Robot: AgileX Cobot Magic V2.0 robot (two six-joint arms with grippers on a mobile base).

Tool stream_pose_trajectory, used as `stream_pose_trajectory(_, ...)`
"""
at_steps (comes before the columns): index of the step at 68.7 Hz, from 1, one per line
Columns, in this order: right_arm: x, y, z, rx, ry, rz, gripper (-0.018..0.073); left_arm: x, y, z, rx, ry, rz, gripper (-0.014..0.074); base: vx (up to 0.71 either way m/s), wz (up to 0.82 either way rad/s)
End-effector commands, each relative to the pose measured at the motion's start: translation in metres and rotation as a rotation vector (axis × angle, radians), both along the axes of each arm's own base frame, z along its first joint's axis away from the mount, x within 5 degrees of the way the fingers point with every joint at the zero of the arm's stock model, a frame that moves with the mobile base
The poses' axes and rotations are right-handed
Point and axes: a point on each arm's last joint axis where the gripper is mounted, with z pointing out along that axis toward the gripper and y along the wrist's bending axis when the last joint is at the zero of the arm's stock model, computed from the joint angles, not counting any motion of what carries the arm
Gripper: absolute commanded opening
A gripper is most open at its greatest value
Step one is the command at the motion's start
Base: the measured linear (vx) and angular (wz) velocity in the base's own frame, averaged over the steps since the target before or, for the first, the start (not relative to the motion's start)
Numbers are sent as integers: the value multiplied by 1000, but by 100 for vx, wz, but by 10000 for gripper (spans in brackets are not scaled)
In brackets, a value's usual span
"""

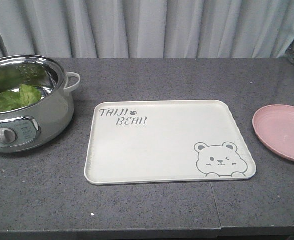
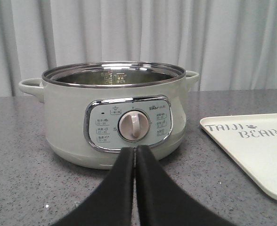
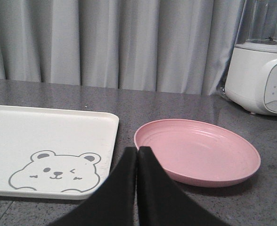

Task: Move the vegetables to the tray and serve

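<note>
Right now, a crinkly light-green lettuce leaf (image 1: 14, 97) lies down inside a pale-green electric cooking pot (image 1: 49, 117) with a shiny steel rim, a round dial on its front and small loop handles. The pot stands at the left end of a dark grey speckled table (image 1: 152, 210). Just to the right of the pot, and not touching it, a cream-white rectangular plastic tray (image 1: 162, 145) with rounded corners lies flat. It has grey "TAIJI BEAR" lettering at its far left corner and a winking bear drawn at its near right corner. A round pink plate (image 1: 284, 132) sits further right, close beside the tray with a strip of table between them. The leaf is wholly in the pot, apart from the tray and the plate. The left gripper (image 2: 135, 149) hangs low before the pot's dial, its two black fingers pressed together with nothing between them. The right gripper (image 3: 137, 149) is likewise closed on nothing, pointing at the gap between the tray's bear corner and the plate. A white kitchen appliance (image 3: 258, 80) with a clear jar stands behind the plate, and a pleated grey curtain (image 1: 152, 27) hangs along the back.
</note>
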Motion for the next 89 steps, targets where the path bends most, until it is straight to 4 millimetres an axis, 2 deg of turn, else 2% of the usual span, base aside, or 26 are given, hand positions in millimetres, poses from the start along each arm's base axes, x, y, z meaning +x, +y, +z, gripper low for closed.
stream_pose_trajectory(1,0,0,2,-17,-67,-4,-6,0,0,-2,-15,-60,-4,-6,0,0)
stream_pose_trajectory(80,0,0,3,-17,-68,-4,-6,0,0,-2,-15,-61,-4,-6,0,0)
stream_pose_trajectory(85,-1,0,8,-5,-95,-3,-6,-1,0,5,-21,-80,-5,-6,0,0)
stream_pose_trajectory(89,-3,0,19,22,-116,-1,-6,-4,0,18,-33,-116,-6,-6,0,0)
